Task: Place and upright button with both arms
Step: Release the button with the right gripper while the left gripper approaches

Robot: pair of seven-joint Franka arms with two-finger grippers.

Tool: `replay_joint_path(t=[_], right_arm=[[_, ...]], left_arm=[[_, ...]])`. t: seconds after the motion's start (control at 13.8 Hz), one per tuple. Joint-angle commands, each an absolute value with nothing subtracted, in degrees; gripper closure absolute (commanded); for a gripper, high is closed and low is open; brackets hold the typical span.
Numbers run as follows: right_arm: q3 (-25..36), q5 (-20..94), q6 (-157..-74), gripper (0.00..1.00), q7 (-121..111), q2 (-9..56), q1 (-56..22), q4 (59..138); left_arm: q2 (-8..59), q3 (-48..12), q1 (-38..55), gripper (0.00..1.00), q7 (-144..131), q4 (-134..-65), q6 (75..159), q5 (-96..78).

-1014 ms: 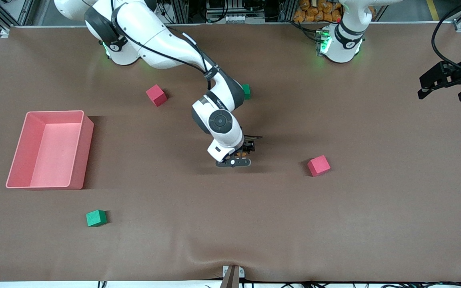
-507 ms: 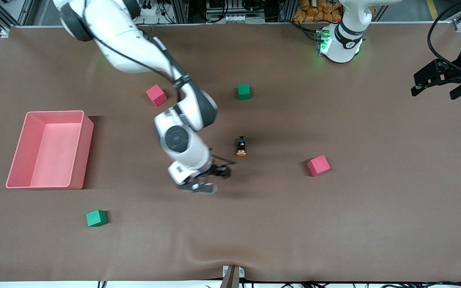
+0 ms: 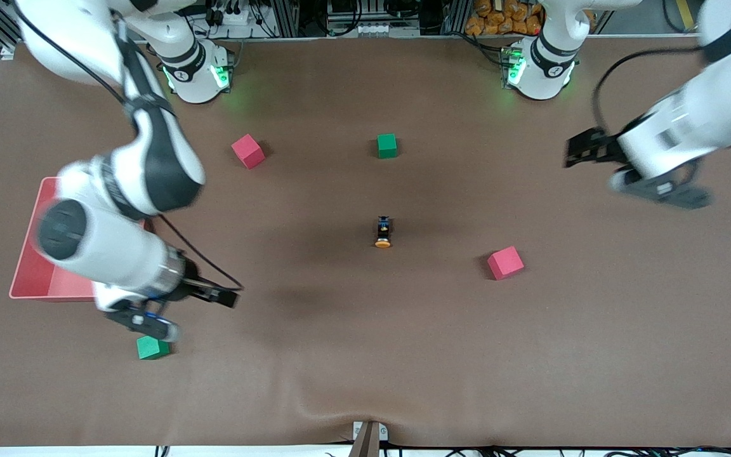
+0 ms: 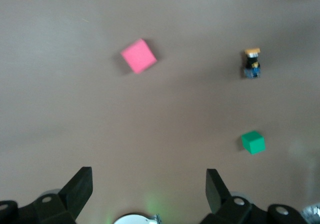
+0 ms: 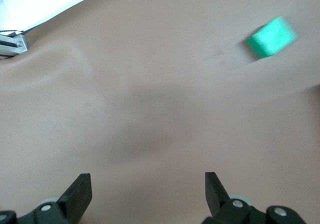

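The button (image 3: 382, 231) lies on its side in the middle of the table, its orange cap toward the front camera, with nothing touching it. In the left wrist view the button (image 4: 253, 63) shows some way off from the gripper. My right gripper (image 3: 162, 317) hangs open and empty over the table between the pink bin and a green cube; its jaws (image 5: 146, 184) stand wide over bare cloth. My left gripper (image 3: 638, 181) is up over the left arm's end of the table, open and empty (image 4: 148, 184).
A pink bin (image 3: 28, 279) stands toward the right arm's end, partly covered by that arm. Red cubes (image 3: 247, 151) (image 3: 505, 263) and green cubes (image 3: 387, 145) (image 3: 151, 348) lie scattered around the button. The table's front edge shows in the right wrist view.
My right gripper let go of the button, rose and swung away toward the pink bin. The button stayed lying on the table. My left arm moved in from the table's end.
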State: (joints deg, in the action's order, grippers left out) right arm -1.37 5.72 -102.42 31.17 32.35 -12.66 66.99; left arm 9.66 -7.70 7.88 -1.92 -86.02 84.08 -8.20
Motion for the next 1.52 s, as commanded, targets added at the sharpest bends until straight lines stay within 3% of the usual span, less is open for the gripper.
replay_joint_path(t=[0.0,0.51,0.94,1.45], right_arm=[[-2.99,5.18,-95.92,0.0,25.07,26.65,-6.87,69.52],[-5.62,4.14,-86.13,0.0,24.43,16.02,-0.44,71.7],[-5.36,3.17,-94.83,0.0,24.26,-5.08,1.67,95.78],[-5.27,1.5,-94.31,0.0,13.66,-6.59,1.76,94.23]], left_arm=[[16.24,-7.73,15.35,0.0,-9.81,-83.76,83.49,-8.7],[31.98,-7.73,27.23,0.0,-24.76,-78.49,93.84,-8.7],[41.56,-7.38,32.78,0.0,-29.8,-75.15,103.87,-8.7],[47.81,-7.21,34.27,0.0,-25.57,-72.69,107.31,-8.61]])
